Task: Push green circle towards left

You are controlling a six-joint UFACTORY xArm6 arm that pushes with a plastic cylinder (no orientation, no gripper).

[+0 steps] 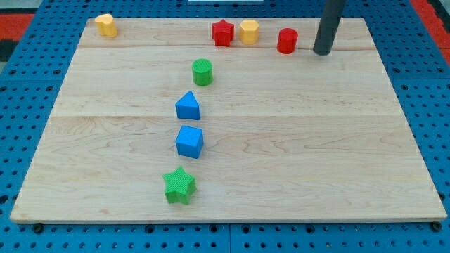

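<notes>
Rod [329, 24] upper part cut off by view's top.

It looked like a robotics lab bench to me. A pale wooden board [281, 140] lay on a blue perforated base [429, 91] studded with regular holes, the kind used for mounting fixtures. Left of my tip [322, 53] and below it, small plastic blocks sat scattered like test pieces. A strip of red [432, 10] showed to its right, beyond the base.

My tip [322, 52] near the view's top, just right of red cylinder [287, 41], well apart from green circle [202, 72].
</notes>
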